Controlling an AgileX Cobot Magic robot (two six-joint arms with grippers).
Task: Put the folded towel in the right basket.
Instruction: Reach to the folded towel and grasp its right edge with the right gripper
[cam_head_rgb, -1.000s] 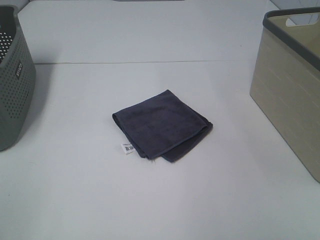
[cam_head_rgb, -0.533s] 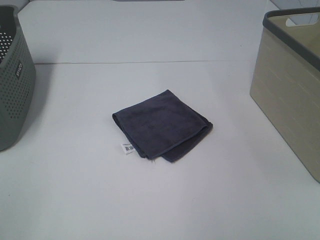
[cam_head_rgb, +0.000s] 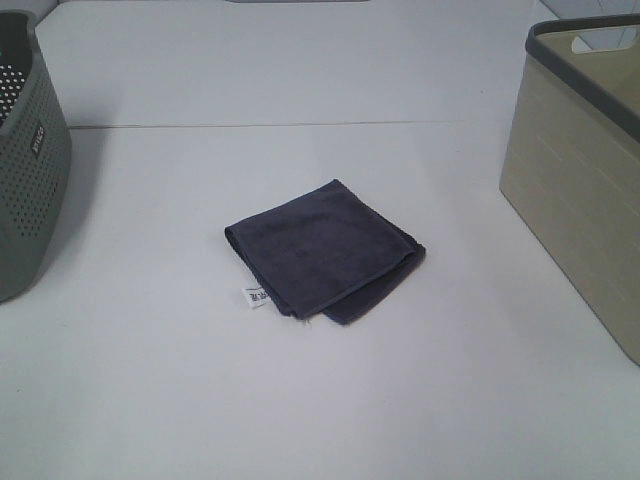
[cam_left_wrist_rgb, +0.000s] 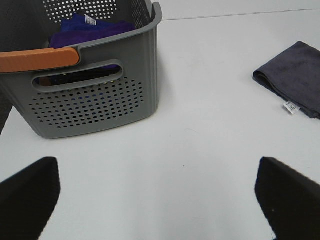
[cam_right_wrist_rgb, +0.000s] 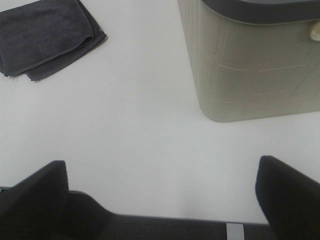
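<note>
The folded dark grey towel (cam_head_rgb: 322, 248) lies flat at the middle of the white table, with a small white tag at its near left corner. It also shows in the left wrist view (cam_left_wrist_rgb: 295, 79) and the right wrist view (cam_right_wrist_rgb: 46, 36). The right basket (cam_head_rgb: 585, 165) is beige with a dark grey rim and stands at the right edge; the right wrist view shows its wall (cam_right_wrist_rgb: 255, 65). My left gripper (cam_left_wrist_rgb: 157, 200) is open and empty, well short of the towel. My right gripper (cam_right_wrist_rgb: 160, 195) is open and empty near the table's front edge. Neither gripper shows in the high view.
A grey perforated basket (cam_head_rgb: 25, 160) stands at the left edge; in the left wrist view (cam_left_wrist_rgb: 90, 100) it has an orange handle and holds purple cloth (cam_left_wrist_rgb: 85, 27). A seam line (cam_head_rgb: 280, 125) crosses the table behind the towel.
</note>
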